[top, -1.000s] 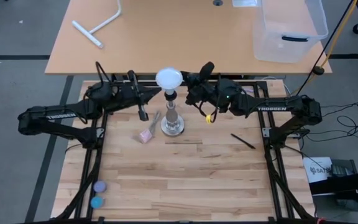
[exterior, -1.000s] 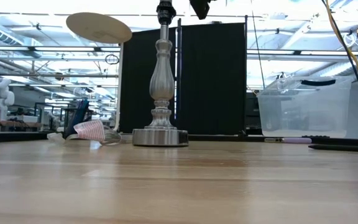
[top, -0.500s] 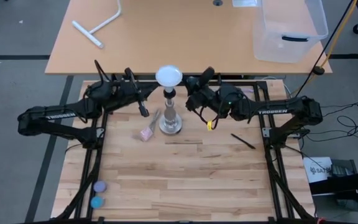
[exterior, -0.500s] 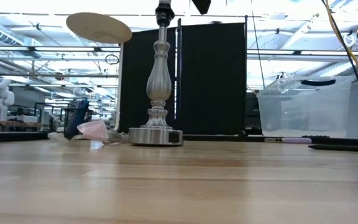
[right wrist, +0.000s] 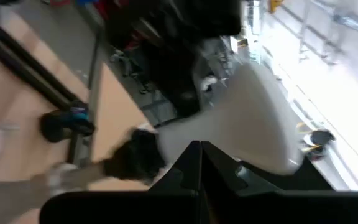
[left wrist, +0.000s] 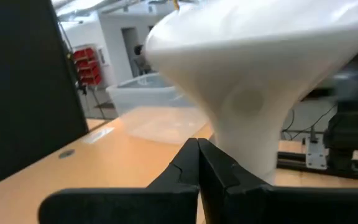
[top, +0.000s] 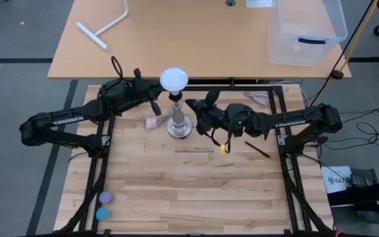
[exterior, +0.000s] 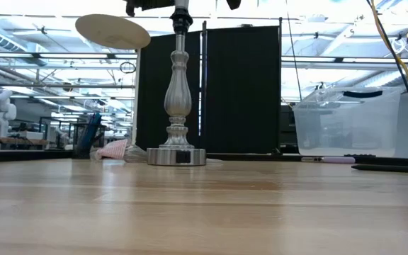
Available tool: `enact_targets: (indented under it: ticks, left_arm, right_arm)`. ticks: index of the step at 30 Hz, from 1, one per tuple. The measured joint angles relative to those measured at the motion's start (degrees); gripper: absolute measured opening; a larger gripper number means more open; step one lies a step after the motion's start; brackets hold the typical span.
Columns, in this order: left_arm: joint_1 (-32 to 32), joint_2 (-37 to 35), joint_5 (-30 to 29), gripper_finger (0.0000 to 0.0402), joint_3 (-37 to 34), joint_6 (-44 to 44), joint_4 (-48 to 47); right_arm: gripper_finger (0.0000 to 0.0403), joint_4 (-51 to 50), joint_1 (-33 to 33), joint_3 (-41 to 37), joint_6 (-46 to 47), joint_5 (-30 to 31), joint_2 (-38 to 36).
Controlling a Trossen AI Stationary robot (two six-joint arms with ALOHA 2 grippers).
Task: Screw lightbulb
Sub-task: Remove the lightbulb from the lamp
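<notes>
We see the table with the metal lamp post now standing a little further toward 10 o'clock than it did a second ago; in the low view its base has slid sideways toward the pink scrap, which now lies just beside the base at 9 o'clock. The lightbulb sits on top of the post, white globe up, and has travelled with it.

Our left gripper has closed in to the post's neck from 9 o'clock, fingers pinched fully together and holding nothing; in its wrist view the bulb's neck fills the frame right ahead. Our right gripper has swung down to 3 o'clock of the post, also fully closed and empty.

We judge that the pushing shifted the lamp rather than turned the bulb, so the screwing looks unfinished and the post needs steadying.
</notes>
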Motion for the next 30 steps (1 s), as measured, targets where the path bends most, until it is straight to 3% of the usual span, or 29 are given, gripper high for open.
enact_targets:
  ticks: [5,18,24,30]
  left_arm:
    - [0.9,0.4,0.1,0.0,0.0,-0.1,-0.3]
    - [1.0,0.5,3.7,0.0,-2.6,-2.8,-6.4]
    - [1.0,0.8,4.1,0.0,-6.6,-2.8,-7.9]
    - [1.3,0.8,6.8,0.0007,-12.5,-2.6,0.4]
  right_arm:
    - [0.0,-3.0,-0.5,0.0,5.7,-0.4,0.0]
    - [0.0,-12.8,-7.4,-0.3,36.9,-14.9,0.0]
    - [0.0,-6.4,-7.4,-6.7,39.7,-16.4,0.0]
    - [0.0,7.3,-8.3,-16.0,41.7,-16.4,0.0]
